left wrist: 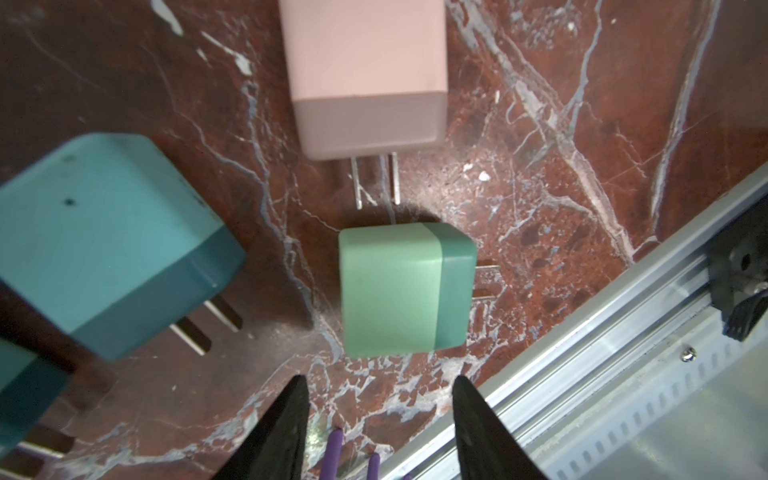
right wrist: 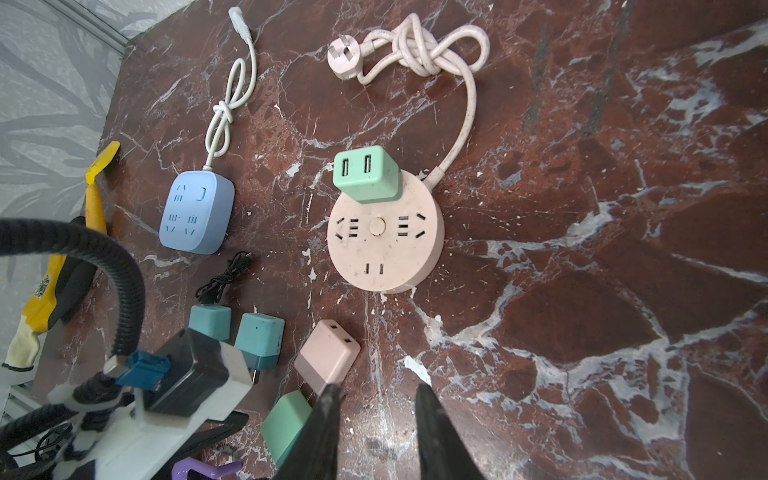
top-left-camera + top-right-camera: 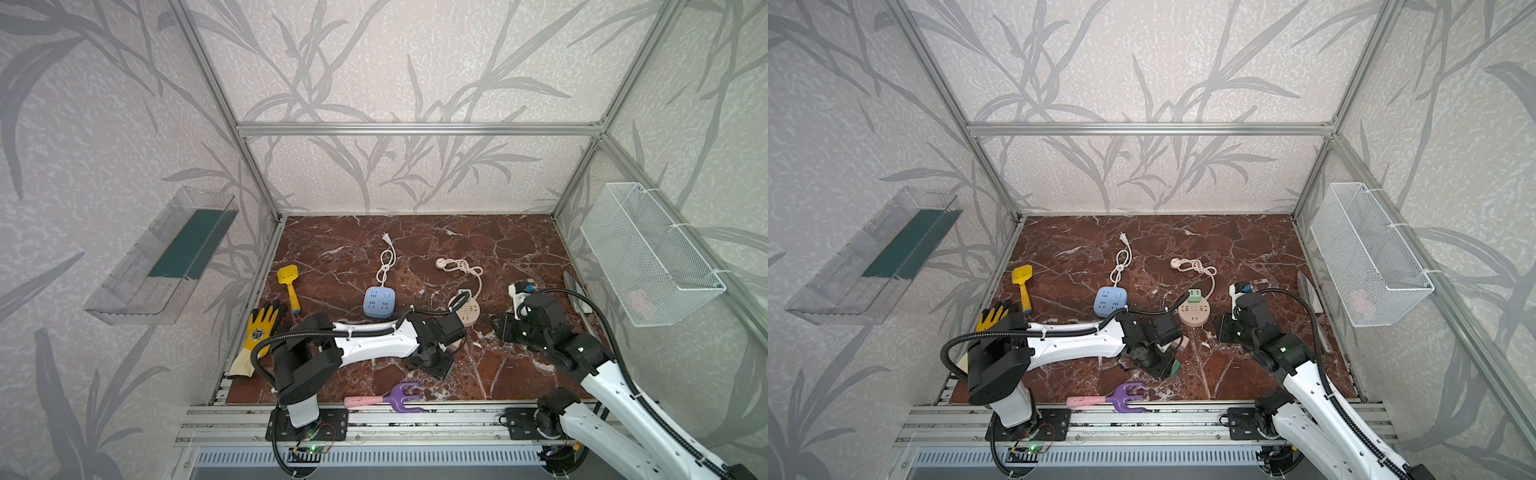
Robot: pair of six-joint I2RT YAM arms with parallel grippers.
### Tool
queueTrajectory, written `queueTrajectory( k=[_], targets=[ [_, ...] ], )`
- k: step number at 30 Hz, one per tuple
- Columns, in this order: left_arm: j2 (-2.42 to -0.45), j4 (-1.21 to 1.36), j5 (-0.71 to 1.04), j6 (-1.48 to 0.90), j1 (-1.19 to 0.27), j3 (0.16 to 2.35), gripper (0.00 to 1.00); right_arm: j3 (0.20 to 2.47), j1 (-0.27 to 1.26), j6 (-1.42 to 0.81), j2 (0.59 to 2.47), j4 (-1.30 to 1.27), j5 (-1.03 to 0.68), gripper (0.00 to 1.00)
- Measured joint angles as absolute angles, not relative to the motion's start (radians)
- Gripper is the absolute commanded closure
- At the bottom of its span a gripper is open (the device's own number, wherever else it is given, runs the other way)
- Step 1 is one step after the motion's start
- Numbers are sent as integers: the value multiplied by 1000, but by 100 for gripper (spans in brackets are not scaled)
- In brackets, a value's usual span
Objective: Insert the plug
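A red-brown marble-patterned worktop (image 3: pixel 511 249) is seen in both top views, and most items are laid on it. The left hand (image 1: pixel 378 386) is held low over the worktop, close to the front aluminium rail (image 1: pixel 582 374). Its fingers are spread and nothing is held between them. The right hand (image 2: pixel 377 392) is likewise released and empty, and is hung above the worktop near the round pink power strip (image 2: pixel 384 249). One socket of that strip is filled by a light green two-port USB charger (image 2: pixel 365 172), stood upright at the end where the pink cord leaves. A rounded blue square power strip (image 2: pixel 197 216) is placed apart from it, its white cord knotted. A teal cube plug (image 1: pixel 104 241) and a pale pink cube plug (image 1: pixel 365 75) are laid on their sides by the left hand. The mint-green cube plug (image 1: pixel 399 291) is found just ahead of the left hand's fingertips. It is laid on its side with its prongs level, untouched and not inserted.
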State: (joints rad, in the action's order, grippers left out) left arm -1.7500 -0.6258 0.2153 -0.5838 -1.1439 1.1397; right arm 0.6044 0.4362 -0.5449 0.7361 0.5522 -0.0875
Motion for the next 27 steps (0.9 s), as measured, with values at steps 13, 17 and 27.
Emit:
queueTrajectory(
  k=[13,17,27],
  targets=[
    [-1832,-572,258,-583,-1144,1200,45,604,427,-529,716,575,-83,68],
    [-1861,-567,261,-574,-1135,1235,45,604,418,-526,709,582,-79,68],
    [-1921,-562,249,-527,-1100,1333,46,604,398,-525,707,583,-79,68]
  ],
)
